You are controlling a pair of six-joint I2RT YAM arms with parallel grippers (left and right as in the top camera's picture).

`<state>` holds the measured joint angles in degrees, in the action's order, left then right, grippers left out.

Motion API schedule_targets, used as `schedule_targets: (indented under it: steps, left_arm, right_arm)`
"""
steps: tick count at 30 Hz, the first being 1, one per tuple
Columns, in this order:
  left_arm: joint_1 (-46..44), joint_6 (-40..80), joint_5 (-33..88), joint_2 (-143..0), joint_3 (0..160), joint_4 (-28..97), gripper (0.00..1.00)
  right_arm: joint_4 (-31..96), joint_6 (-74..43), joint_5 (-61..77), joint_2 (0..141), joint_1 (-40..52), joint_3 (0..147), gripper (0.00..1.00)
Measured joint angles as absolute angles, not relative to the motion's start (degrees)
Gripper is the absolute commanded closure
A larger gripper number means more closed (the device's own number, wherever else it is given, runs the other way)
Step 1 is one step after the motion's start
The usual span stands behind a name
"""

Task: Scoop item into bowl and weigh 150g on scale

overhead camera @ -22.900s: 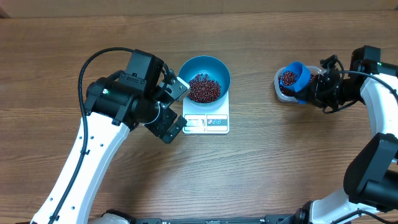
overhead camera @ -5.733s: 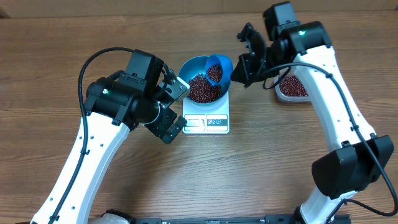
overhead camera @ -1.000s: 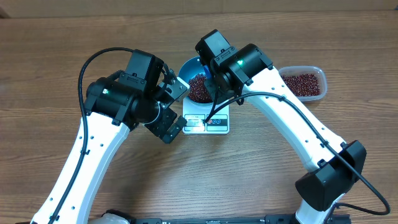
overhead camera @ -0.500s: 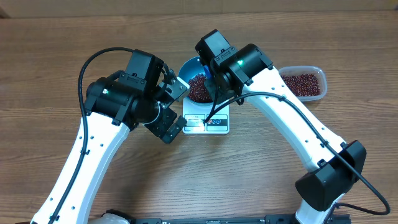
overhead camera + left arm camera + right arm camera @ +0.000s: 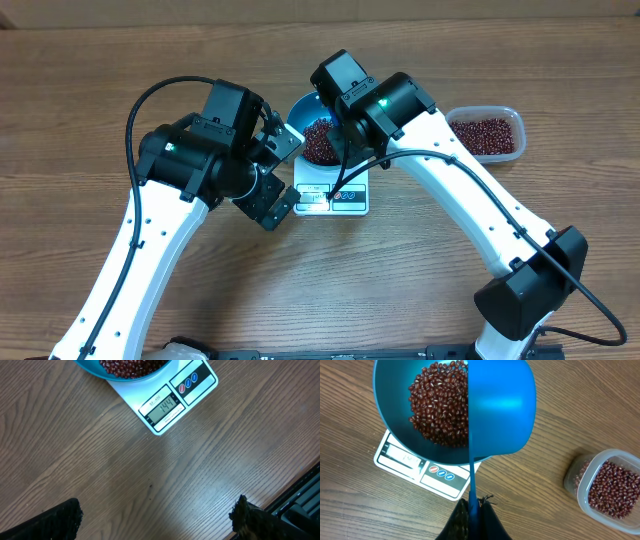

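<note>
The blue bowl (image 5: 395, 430) stands on the white scale (image 5: 402, 457) and holds a heap of red-brown beans (image 5: 437, 405). My right gripper (image 5: 474, 506) is shut on the thin handle of a blue scoop (image 5: 502, 410). The scoop is turned on its side over the bowl's right half, its inside hidden. In the left wrist view the scale (image 5: 195, 382) shows 144 on its display, and the bowl (image 5: 92, 369) is cut off at the top edge. My left gripper (image 5: 155, 520) hangs open over bare wood just left of the scale (image 5: 345, 198). In the overhead view my right arm covers part of the bowl (image 5: 303, 108).
A clear plastic tub (image 5: 487, 133) of more beans sits to the right of the scale, also seen as the tub (image 5: 605, 487) in the right wrist view. The right arm arches from the front right over the scale. The table's near edge (image 5: 300, 500) runs well away from my left gripper.
The right wrist has moved far to the left over the bowl. The left arm, bowl and scale have not moved.
</note>
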<state>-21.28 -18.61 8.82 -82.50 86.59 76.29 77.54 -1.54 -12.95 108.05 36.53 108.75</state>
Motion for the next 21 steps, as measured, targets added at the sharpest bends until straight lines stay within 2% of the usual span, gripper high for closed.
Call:
schedule_targets:
  steps: [21]
  left_arm:
    - [-21.28,-18.61,8.82,-82.5,86.59,76.29,0.01]
  right_arm:
    - [77.56,-1.52,-13.5,108.05,36.53,108.75,0.96]
